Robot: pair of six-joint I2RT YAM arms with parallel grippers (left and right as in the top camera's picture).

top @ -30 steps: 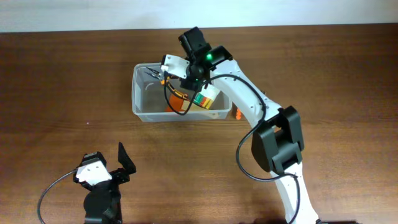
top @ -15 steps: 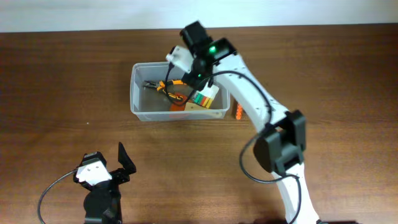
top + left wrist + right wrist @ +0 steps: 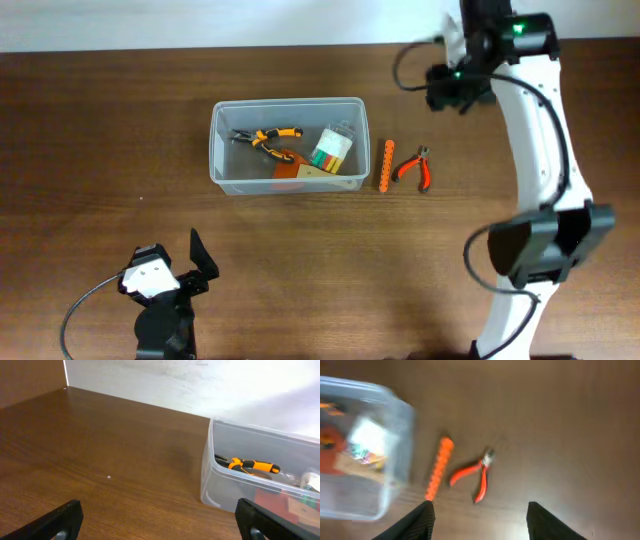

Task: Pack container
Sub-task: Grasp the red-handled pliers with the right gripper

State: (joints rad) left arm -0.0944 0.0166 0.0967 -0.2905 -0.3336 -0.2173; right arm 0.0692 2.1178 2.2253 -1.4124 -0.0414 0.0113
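Dark wood table (image 3: 100, 120) under everything, white wall (image 3: 150, 20) along the far edge. Right claw (image 3: 480, 506) about half open with nothing between the fingers, hung high over the far right of the table, looking down. Below it: red cutters (image 3: 477, 477), flat on the wood, handles splayed. Just left of them, not touching, an orange stick (image 3: 438, 474), laid near-to-far alongside the right wall of the bin (image 3: 215, 150), close to it but outside. Both probably next to go in; hence, it seems, the open fingers held above them, ready to drop on one.

Inside the clear bin, left of centre on the table: orange-handled pliers (image 3: 266, 137) toward the far left, a packet (image 3: 333, 148) with coloured contents at the right, a brown card (image 3: 298, 170) along the near wall. Bare floor left at the near left for more.

Left claw (image 3: 159, 510) parked well above the table at the near left, spread wide and likewise empty, aimed at the bare wood left of the bin, well apart from it; likely kept back to leave the space to the other arm.
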